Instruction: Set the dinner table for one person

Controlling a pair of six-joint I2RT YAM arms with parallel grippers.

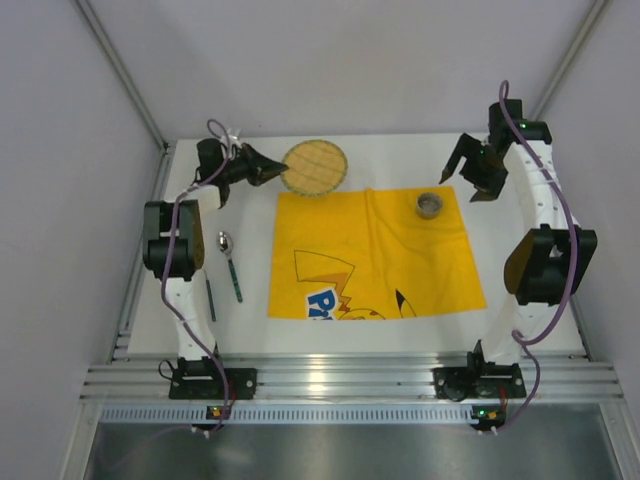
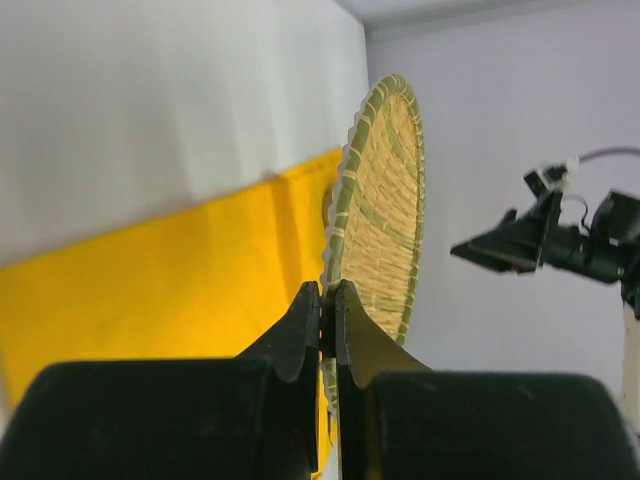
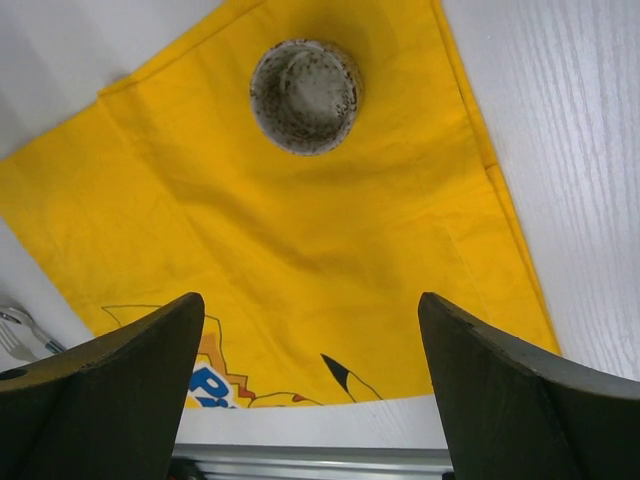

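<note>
Your left jaws are clamped on the rim of the round woven plate (image 1: 315,166) (image 2: 385,210); in the left wrist view the two fingers meet with only the plate's edge between them. From above, the plate is face up at the far left corner of the yellow cloth (image 1: 370,250) (image 2: 150,280) (image 3: 300,230), held up off the desk (image 1: 400,160) (image 3: 570,150). Your right jaws are wide apart with nothing between them, above the far right side of the desk, just beside the cloth's far right corner. A small speckled cup (image 1: 429,205) (image 3: 305,95) stands upright on the cloth near that corner, apart from the right jaws. The white desk lies under everything, with the cloth spread across its middle, a cartoon print showing at the near edge. Left of the cloth, on bare desk, a spoon (image 1: 226,242) with a green handle lies with its bowl at the far end. A second dark handle (image 1: 210,298) lies near it, its head hidden by the left arm (image 1: 172,245).
</note>
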